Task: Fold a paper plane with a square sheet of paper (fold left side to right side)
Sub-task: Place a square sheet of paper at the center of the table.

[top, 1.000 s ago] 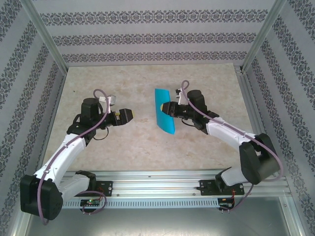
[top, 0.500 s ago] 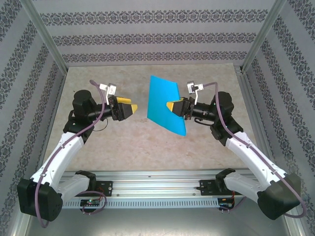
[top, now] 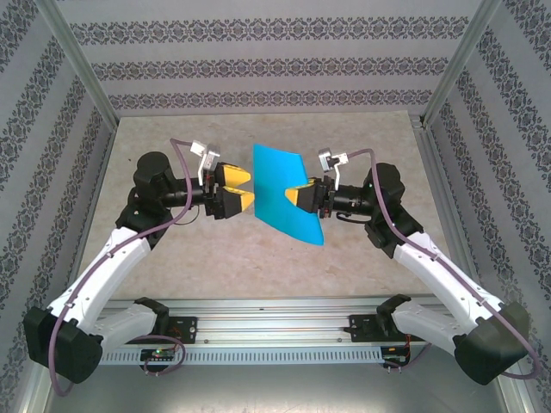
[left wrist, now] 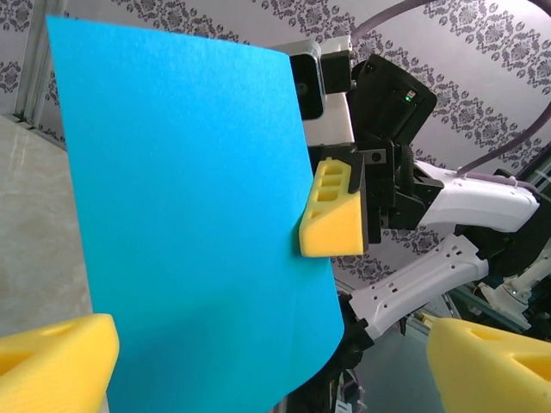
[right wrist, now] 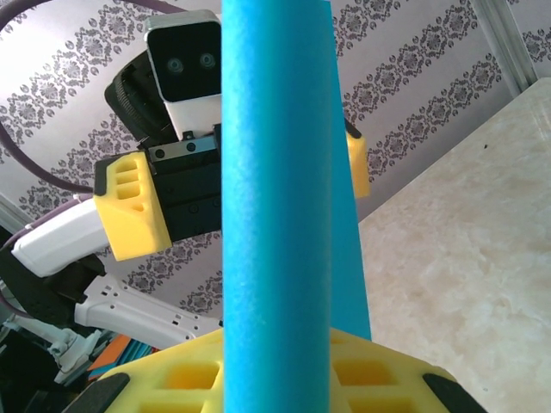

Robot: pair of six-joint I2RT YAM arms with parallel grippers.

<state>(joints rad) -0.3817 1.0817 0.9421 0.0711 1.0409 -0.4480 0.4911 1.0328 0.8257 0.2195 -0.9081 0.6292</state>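
Square sheet of paper [top: 280, 185] is held up on edge over the table's [top: 224, 267] ctr, well clear of the surface, w/ no part resting on it. It is pinched at its right edge, approx. mid-height, by the right gripper [top: 301, 196], whose jaws are closed on it. One yellow pad [left wrist: 331, 211] is seen flat against the sheet. The left gripper [top: 247, 190] is poised over the table just left of ctr, jaws spread wide and empty. The sheet's free left edge lies just at their gap; whether it is touched cannot be told.

Handling, as judged: very light, thin, floppy. A bow is seen across it, so flutter or sag is to be expected if it is moved fast. It is easily dented or torn, and stray creases would spoil later folds. Little slip is expected against foam pads. It is best taken at the free left edge near mid-height, w/ a shallow bite opposite the existing grip, so it is kept taut btwn both holds.
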